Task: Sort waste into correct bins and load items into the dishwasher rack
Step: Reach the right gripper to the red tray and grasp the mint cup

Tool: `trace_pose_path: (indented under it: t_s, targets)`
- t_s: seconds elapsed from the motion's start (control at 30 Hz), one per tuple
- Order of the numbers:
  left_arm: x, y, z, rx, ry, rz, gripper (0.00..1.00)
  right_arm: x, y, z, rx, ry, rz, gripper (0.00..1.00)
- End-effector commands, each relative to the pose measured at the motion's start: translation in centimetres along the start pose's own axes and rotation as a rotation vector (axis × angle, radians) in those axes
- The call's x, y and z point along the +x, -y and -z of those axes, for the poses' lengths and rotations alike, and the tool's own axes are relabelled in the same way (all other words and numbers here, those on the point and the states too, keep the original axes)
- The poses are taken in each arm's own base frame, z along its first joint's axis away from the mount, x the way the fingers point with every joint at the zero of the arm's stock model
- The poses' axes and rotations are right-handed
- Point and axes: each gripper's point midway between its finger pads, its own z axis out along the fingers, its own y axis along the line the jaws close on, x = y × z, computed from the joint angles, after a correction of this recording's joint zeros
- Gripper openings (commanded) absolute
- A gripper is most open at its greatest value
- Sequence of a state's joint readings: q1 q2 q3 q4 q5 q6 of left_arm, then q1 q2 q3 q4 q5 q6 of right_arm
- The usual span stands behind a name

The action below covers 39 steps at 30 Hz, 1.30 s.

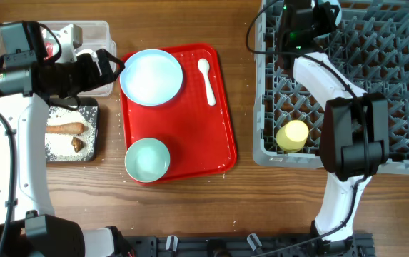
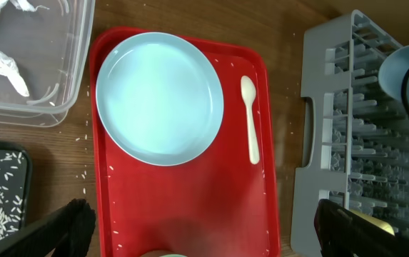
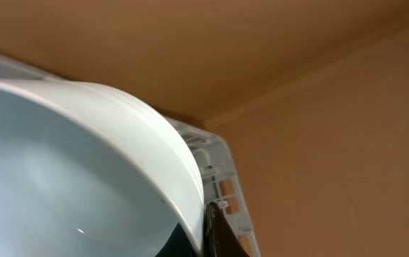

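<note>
Red tray [image 1: 222, 135] plastic is occupying the middle of the wooden table [image 1: 247, 207] in the overhead view. It is carrying the light blue plate [image 1: 152, 76], the white spoon [image 1: 208, 80] just right of the plate, and the pale green bowl [image 1: 147, 159] at its lower-left corner. Left of it, the clear tub [image 1: 101, 32] is sitting above the black tray [image 1: 96, 135], which is holding the rice grains [image 1: 61, 146], the carrot-like stick [image 1: 66, 128] and the brown lump [image 1: 78, 143]. The grey rack [image 1: 390, 107] is filling the right side, with the yellow cup [image 1: 293, 135] lying in its lower-left part. The left gripper [image 1: 113, 63] is hanging between the tub and the plate's left edge, while the right gripper [image 1: 311, 14] is reaching over the rack's upper-left corner. In the left wrist view, the left fingers [image 2: 61, 228] are showing at the two bottom corners, spread wide with nothing between them. The plate and spoon are lying below them, apart from both. Crumpled white paper [image 2: 1, 61] is resting inside the tub, and stray grains are dotting the red tray and the wood. A light blue bowl [image 2: 406, 64] is appearing blurred over the rack at the right edge. In the right wrist view, that bowl is filling most of the picture. One dark finger [image 3: 215, 228] is pressing against its outer wall, the other is visible against its inside, and the grip is looking closed on the rim above the rack's corner.
</note>
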State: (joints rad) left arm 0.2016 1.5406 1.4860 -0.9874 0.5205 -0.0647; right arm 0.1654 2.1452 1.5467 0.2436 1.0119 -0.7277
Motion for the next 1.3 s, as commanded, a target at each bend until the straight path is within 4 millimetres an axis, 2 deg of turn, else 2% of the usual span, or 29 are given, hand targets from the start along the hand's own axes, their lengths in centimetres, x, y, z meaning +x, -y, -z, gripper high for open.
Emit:
trace_pose_path:
  t_s: [0.0, 0.17, 0.2, 0.3, 0.4, 0.5, 0.63, 0.77, 0.83, 0.87, 0.9, 0.93, 0.97, 1.0, 1.03, 1.1, 1.13, 1.2, 1.23, 1.27]
  targets:
    - [-0.3, -0.1, 0.2, 0.000, 0.010, -0.006, 1.00, -0.3, -3.2, 0.5, -0.087, 0.036, 0.055, 0.04]
    - [-0.3, -0.1, 0.2, 0.000, 0.010, -0.006, 1.00, -0.4, -4.0, 0.9, -0.112, 0.042, 0.058, 0.04]
    - [-0.3, -0.1, 0.2, 0.000, 0.010, -0.006, 1.00, -0.3, -4.1, 0.9, -0.115, 0.040, 0.067, 0.07]
    - [-0.3, -0.1, 0.2, 0.000, 0.010, -0.006, 1.00, -0.3, -4.4, 1.5, -0.114, 0.035, 0.092, 0.49]
    - [-0.3, -0.1, 0.2, 0.000, 0.010, -0.006, 1.00, -1.4, -5.5, 3.3, -0.131, 0.073, 0.174, 0.64]
    - [-0.3, -0.1, 0.2, 0.000, 0.010, -0.006, 1.00, -2.6, -6.6, 5.2, -0.149, 0.111, 0.183, 0.83]
    - [-0.3, -0.1, 0.2, 0.000, 0.010, -0.006, 1.00, -4.2, -6.8, 7.5, -0.141, 0.154, 0.159, 0.89]
    - [-0.3, -0.1, 0.2, 0.000, 0.010, -0.006, 1.00, -6.7, -4.3, 9.6, -0.164, 0.221, 0.014, 0.93]
    - [-0.3, -0.1, 0.2, 0.000, 0.010, -0.006, 1.00, -8.1, -2.7, 11.0, -0.253, 0.269, -0.112, 0.94]
    - [-0.3, -0.1, 0.2, 0.000, 0.010, -0.006, 1.00, -8.4, -2.6, 11.7, -0.315, 0.285, -0.154, 0.94]
    - [-0.3, -0.1, 0.2, 0.000, 0.010, -0.006, 1.00, -8.9, -3.4, 13.4, -0.465, 0.311, -0.218, 0.94]
    - [-0.3, -0.1, 0.2, 0.000, 0.010, -0.006, 1.00, -9.3, -4.8, 16.2, -0.677, 0.337, -0.255, 0.95]
    - [-0.3, -0.1, 0.2, 0.000, 0.010, -0.006, 1.00, -9.4, -6.8, 21.1, -1.001, 0.368, -0.274, 1.00]
    - [-0.3, -0.1, 0.2, 0.000, 0.010, -0.006, 1.00, -8.9, -7.6, 26.9, -1.341, 0.386, -0.280, 1.00]
    - [-0.3, -0.1, 0.2, 0.000, 0.010, -0.006, 1.00, -8.4, -7.4, 31.3, -1.592, 0.388, -0.284, 1.00]
    - [-0.3, -0.1, 0.2, 0.000, 0.010, -0.006, 1.00, -7.2, -6.6, 36.4, -1.929, 0.301, -0.326, 1.00]
    - [-0.3, -0.1, 0.2, 0.000, 0.010, -0.006, 1.00, -6.6, -6.8, 37.9, -2.045, 0.209, -0.357, 1.00]
    - [-0.3, -0.1, 0.2, 0.000, 0.010, -0.006, 1.00, -5.5, -8.4, 39.1, -2.113, 0.076, -0.378, 1.00]
    - [-0.3, -0.1, 0.2, 0.000, 0.010, -0.006, 1.00, -4.8, -9.9, 39.4, -2.098, 0.015, -0.371, 0.99]
    - [-0.3, -0.1, 0.2, 0.000, 0.010, -0.006, 1.00, -3.6, -12.3, 39.5, -2.043, -0.085, -0.371, 0.94]
